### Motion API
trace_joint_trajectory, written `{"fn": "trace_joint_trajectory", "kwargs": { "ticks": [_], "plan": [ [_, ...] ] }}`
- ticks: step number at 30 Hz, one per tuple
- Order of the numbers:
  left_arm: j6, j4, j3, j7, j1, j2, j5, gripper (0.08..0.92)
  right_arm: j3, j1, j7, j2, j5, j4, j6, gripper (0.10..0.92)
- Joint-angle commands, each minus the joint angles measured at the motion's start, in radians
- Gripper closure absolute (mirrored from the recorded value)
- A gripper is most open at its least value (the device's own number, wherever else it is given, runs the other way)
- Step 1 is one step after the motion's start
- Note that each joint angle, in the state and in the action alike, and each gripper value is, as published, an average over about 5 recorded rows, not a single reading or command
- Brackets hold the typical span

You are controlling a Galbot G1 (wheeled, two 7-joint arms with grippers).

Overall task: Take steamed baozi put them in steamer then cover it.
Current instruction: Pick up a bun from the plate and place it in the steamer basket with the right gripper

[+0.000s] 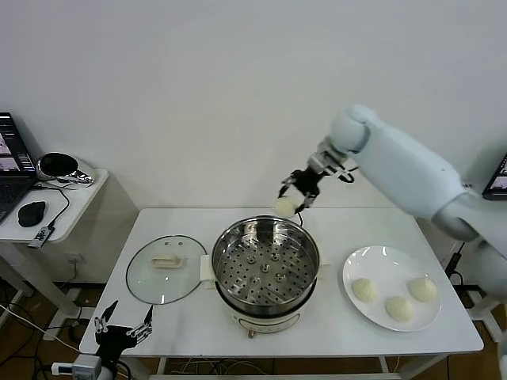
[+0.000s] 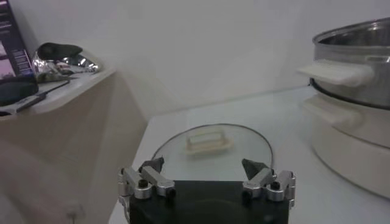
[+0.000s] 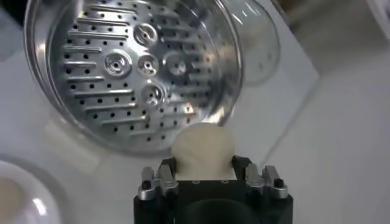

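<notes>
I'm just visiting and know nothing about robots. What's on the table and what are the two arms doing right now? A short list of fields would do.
right gripper: shut on a steamed baozi, held above the far rim of the steamer
steamer: open, perforated tray bare
plate: at the robot's right, three baozi on it
glass lid: flat on the table, left of the steamer
left gripper: open, low at the table's near left edge, holding nothing

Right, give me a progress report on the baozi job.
Done: nothing is in the steamer yet; its tray is bare. In hand: the right gripper holds one baozi above the far rim. Left: three baozi on the plate, then the glass lid. The left gripper idles, open.
</notes>
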Motion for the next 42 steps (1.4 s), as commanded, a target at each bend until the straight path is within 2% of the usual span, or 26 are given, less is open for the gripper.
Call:
{"fn": "trace_joint_trajectory", "kwargs": {
  "ticks": [1,9,19,36,39,42],
  "plan": [
    [0.000,0.000,-0.001,-0.001,0.001,-0.001,0.001,0.177,-0.040,0.022,0.006,0.090,-0.046,-0.016,0.213,0.440],
    [0.000,-0.012,0.004,-0.003,0.011,-0.012,0.009,0.177,-0.070,-0.001,0.016,0.104,-0.148,0.027,0.213,0.440],
    [-0.005,0.004,0.007,-0.005,0.007,-0.018,0.005,0.177,-0.036,-0.061,0.068,0.125,-0.361,0.015,0.212,0.440],
    [-0.006,0.024,0.011,-0.005,-0.006,-0.013,-0.003,0.177,-0.032,-0.132,0.141,0.142,-0.415,-0.018,0.211,0.440],
    [-0.006,0.027,0.010,-0.005,-0.007,-0.015,-0.004,0.177,-0.035,-0.137,0.162,0.145,-0.412,-0.020,0.211,0.418],
    [-0.007,0.029,0.012,-0.005,-0.007,-0.016,-0.004,0.177,-0.039,-0.137,0.166,0.144,-0.393,-0.015,0.200,0.349]
  ]
}}
